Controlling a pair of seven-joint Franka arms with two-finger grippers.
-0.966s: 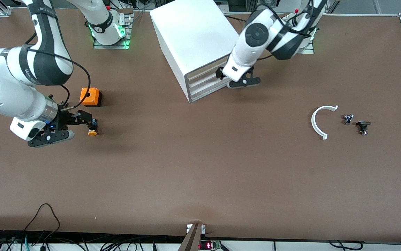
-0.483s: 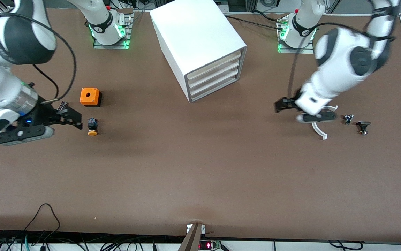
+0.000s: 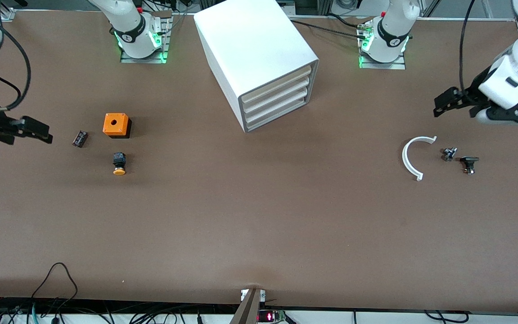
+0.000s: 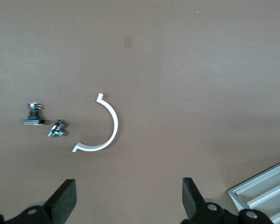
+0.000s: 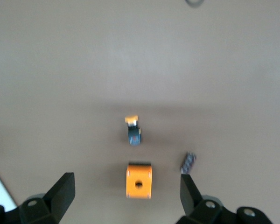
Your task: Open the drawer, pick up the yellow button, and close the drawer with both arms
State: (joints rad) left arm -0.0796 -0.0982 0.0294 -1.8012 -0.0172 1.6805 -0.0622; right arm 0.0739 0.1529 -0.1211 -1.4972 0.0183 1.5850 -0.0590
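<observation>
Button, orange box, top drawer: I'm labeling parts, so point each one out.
button (image 3: 119, 164), front view, on its dark body
orange box (image 3: 115, 123), front view, on its top face
top drawer (image 3: 278, 82), front view, on its cream front

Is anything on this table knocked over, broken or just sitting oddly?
Mostly no. The button lies tipped on its side on the table, nearer the camera than the orange box. The cabinet sits at an angle to the table's edges, with all four drawers shut. Nothing looks spilled or damaged.

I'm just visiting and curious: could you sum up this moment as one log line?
drawer: shut | button: on table, nearer the camera than orange box | left gripper: open, empty | right gripper: open, empty
</observation>
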